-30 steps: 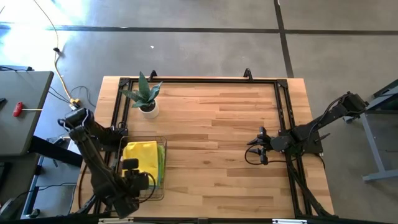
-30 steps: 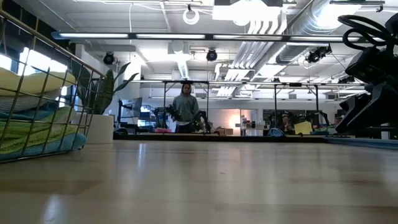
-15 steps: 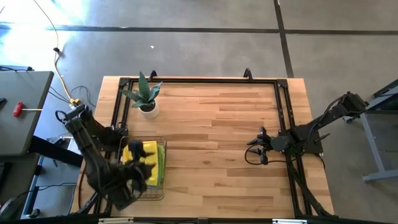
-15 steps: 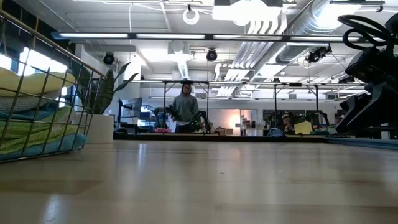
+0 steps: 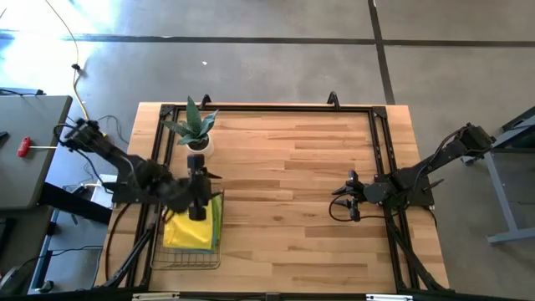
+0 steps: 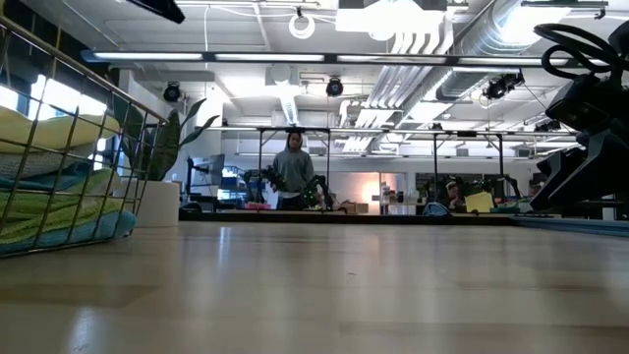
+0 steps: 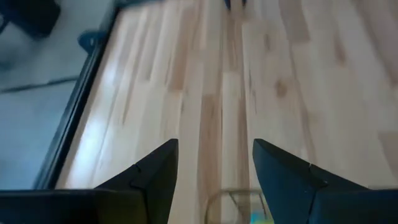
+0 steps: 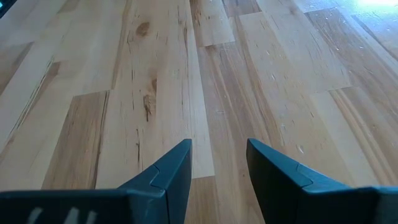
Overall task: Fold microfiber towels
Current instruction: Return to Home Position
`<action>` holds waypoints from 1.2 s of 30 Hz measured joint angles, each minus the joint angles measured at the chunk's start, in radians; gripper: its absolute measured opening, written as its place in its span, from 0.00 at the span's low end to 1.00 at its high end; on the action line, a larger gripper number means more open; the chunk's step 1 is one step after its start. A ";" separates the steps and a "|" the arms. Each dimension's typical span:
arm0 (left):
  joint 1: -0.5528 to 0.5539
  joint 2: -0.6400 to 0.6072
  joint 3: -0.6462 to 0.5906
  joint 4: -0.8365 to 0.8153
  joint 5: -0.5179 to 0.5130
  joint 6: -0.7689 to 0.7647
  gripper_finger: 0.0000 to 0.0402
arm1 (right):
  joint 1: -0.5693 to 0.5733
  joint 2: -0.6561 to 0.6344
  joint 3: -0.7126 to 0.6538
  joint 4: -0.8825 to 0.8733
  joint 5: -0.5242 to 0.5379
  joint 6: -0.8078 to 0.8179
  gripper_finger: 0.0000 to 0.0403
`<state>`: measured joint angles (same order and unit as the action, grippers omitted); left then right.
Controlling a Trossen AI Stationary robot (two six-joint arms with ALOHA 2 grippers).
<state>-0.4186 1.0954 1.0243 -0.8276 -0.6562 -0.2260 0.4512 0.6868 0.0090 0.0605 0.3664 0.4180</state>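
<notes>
wire basket (image 6: 88, 157) cut by low view's left edge, yellow towel (image 5: 185, 235) partly under left gripper (image 5: 201, 191)

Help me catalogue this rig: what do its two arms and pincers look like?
Both the left arm and the right arm are black, built of slim links with bulkier joint housings. A thin black cable loops beside the right wrist. The left pincer and right pincer each have two dark, flat-faced fingers tapering to angular tips. No markings are legible.
</notes>
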 joint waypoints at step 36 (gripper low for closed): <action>0.349 -0.805 -1.014 1.220 0.279 0.282 0.49 | 0.000 0.000 0.000 0.000 0.000 0.000 0.36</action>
<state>-0.0693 0.2905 0.0104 0.3923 -0.3772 0.0559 0.4512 0.6868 0.0090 0.0605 0.3664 0.4180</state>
